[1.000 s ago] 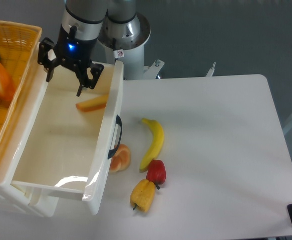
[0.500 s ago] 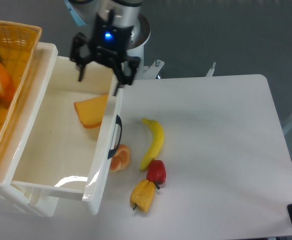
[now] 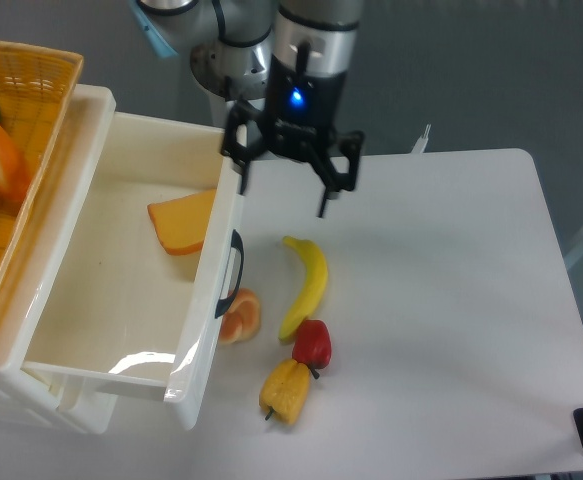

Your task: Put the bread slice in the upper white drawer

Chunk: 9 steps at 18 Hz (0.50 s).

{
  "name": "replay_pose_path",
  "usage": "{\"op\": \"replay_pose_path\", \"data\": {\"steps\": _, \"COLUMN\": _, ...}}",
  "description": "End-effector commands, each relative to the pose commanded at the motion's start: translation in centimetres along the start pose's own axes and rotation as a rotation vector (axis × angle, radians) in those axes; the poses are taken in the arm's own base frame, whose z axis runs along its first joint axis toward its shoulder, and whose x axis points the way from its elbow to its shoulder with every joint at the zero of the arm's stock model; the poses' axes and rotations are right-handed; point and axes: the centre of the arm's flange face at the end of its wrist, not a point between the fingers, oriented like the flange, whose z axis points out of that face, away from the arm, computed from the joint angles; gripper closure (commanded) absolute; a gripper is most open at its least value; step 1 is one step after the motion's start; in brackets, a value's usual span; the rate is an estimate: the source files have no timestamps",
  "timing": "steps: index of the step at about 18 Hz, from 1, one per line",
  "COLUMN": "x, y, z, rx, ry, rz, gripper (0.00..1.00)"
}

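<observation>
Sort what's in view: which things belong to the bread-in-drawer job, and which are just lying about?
Job items:
bread slice, lying inside the drawer
upper white drawer, pulled open
end effector, open and empty over the table

Lying about:
banana
bread roll
red pepper
yellow pepper
yellow woven basket

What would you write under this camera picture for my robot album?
Bread slice lies in the upper white drawer; the open, empty gripper hovers above the table beside it.
</observation>
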Motion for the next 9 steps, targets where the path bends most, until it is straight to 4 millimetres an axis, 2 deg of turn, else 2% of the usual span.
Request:
{"op": "replay_pose_path", "data": {"steps": 2, "x": -0.3, "y": 0.1, "z": 0.8, "rx": -0.03, "ry": -0.009, "rz": 0.062, "gripper": 0.0}}
{"op": "replay_pose_path", "data": {"steps": 6, "x": -1.6, "y": 0.2, "z": 4.4, "rx": -0.136, "ry": -0.032, "rz": 0.123, "gripper": 0.0}}
{"op": "replay_pose_path", "data": {"steps": 9, "x": -2.0, "y": 0.1, "z": 6.1, "rx": -0.166, "ry": -0.027, "rz": 0.149, "gripper": 0.0}}
